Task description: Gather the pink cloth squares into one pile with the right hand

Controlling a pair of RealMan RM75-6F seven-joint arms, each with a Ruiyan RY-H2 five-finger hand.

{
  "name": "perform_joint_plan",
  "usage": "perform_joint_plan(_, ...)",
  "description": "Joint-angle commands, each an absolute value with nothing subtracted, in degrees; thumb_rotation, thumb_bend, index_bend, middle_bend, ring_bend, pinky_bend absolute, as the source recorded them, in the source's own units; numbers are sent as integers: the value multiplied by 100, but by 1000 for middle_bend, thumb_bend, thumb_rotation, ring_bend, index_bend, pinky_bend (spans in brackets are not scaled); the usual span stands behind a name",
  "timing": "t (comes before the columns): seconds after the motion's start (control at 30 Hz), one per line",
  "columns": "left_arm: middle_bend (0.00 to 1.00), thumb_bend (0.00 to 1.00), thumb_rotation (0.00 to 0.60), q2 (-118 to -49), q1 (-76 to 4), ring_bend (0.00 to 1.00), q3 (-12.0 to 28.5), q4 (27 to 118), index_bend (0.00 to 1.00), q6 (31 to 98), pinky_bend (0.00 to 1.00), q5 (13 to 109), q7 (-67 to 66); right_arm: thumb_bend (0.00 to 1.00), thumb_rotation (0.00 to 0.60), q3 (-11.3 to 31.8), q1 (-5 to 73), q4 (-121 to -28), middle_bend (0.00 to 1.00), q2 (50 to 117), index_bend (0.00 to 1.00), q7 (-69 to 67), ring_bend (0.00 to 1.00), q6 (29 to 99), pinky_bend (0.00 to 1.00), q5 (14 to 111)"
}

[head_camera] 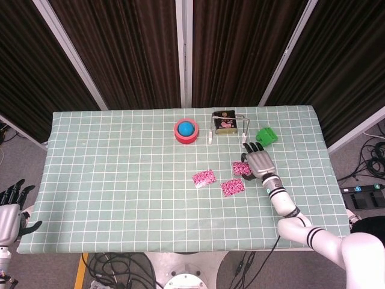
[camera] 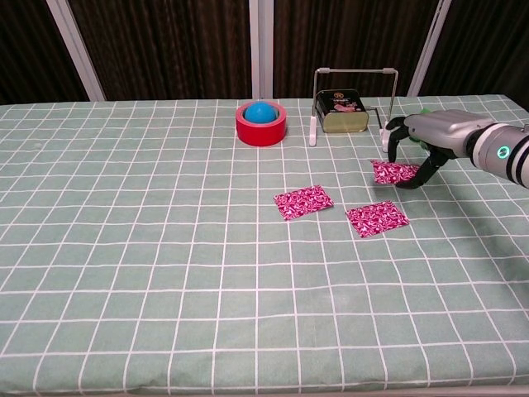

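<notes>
Three pink patterned cloth squares are in view. One square (head_camera: 203, 177) (camera: 303, 201) lies flat mid-table, and a second (head_camera: 232, 186) (camera: 377, 217) lies to its right. The third square (head_camera: 240, 169) (camera: 393, 172) hangs slightly above the table, pinched in the fingers of my right hand (head_camera: 258, 162) (camera: 426, 139). That hand hovers just beyond and to the right of the second square. At the table's near left corner, off its edge, my left hand (head_camera: 9, 208) is idle with its fingers apart and holds nothing.
A red tape roll with a blue ball inside (head_camera: 186, 130) (camera: 261, 121) stands at the back. To its right, a tin (head_camera: 224, 123) (camera: 341, 112) sits inside a wire frame (camera: 355, 73). A green object (head_camera: 265, 136) lies just behind my right hand.
</notes>
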State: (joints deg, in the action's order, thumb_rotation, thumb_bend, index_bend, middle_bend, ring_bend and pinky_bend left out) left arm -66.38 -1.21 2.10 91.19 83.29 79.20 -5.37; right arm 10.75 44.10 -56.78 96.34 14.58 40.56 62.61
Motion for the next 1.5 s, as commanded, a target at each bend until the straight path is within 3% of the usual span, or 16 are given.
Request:
perform_joint_plan(0.03, 162, 79, 600, -6637, -116, 108, 207, 9114, 218, 8335, 147, 7921, -526, 161, 497, 1134, 4531, -6208, 46, 9424, 406, 1422, 0, 4073, 0, 6412)
perform_joint_plan(0.4, 163, 79, 600, -6631, -19, 108, 174, 9040, 218, 8380, 147, 7856, -426, 159, 496, 1190, 5293, -5926, 46, 10140, 392, 1762, 0, 3563, 0, 6360)
perform_joint_plan(0.77, 163, 80, 600, -6636, 20, 108, 172, 8984, 218, 8394, 147, 7836, -377, 160, 432, 1083, 5630, -5194, 46, 10698, 370, 1794, 0, 3356, 0, 6440)
perform_joint_plan(1.5, 162, 79, 600, -6597, 41, 108, 188, 9110, 218, 8381, 147, 7776, -500, 162, 425, 649, 5775, -4688, 46, 10713, 341, 777, 0, 3414, 0, 7606)
